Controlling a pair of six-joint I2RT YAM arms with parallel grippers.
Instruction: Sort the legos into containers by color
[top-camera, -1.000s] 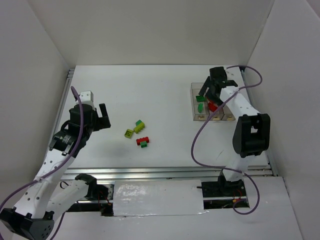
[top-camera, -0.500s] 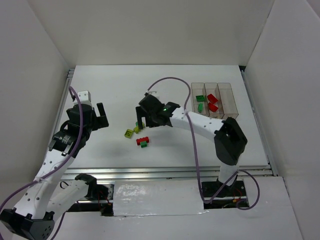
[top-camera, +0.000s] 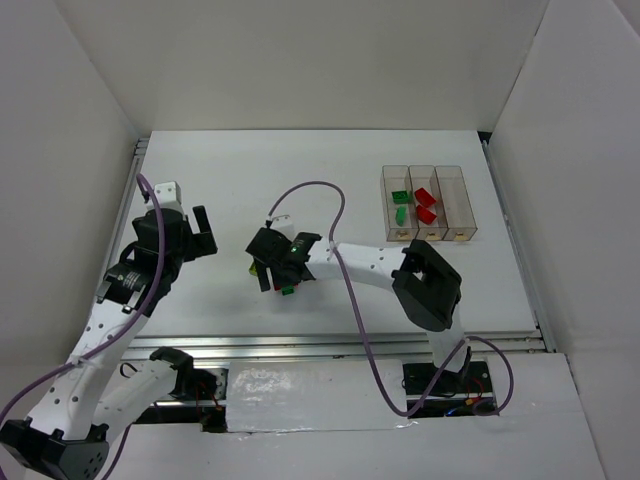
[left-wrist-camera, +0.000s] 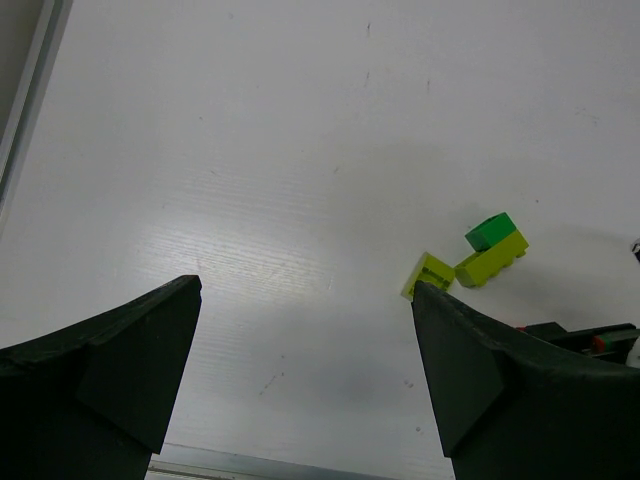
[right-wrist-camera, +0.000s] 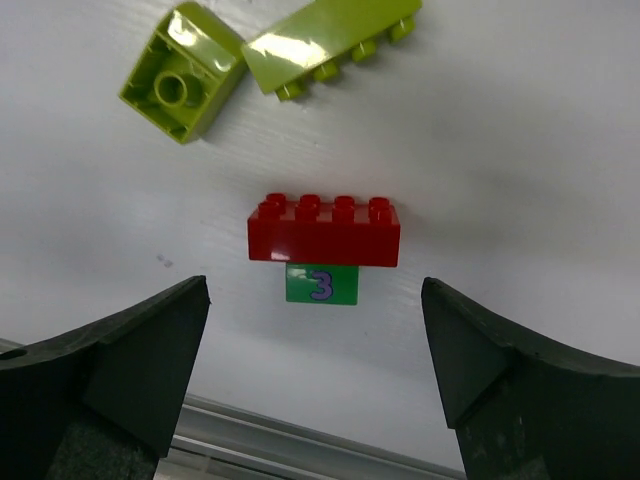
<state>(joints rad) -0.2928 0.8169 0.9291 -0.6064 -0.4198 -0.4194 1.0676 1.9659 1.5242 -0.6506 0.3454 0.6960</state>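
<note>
With four legos (top-camera: 425, 197) in the containers (top-camera: 451, 195) upper right, my spread-open right gripper (right-wrist-camera: 315, 300) brackets the red brick (right-wrist-camera: 323, 232) mid-frame, others loose.

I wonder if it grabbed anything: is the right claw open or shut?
Open. The right claw has fingers spread wide; the red brick lies untouched.

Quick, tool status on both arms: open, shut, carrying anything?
Left tool: open, holding nothing.
Right tool: open, holding nothing, hovering over the red brick.
</note>
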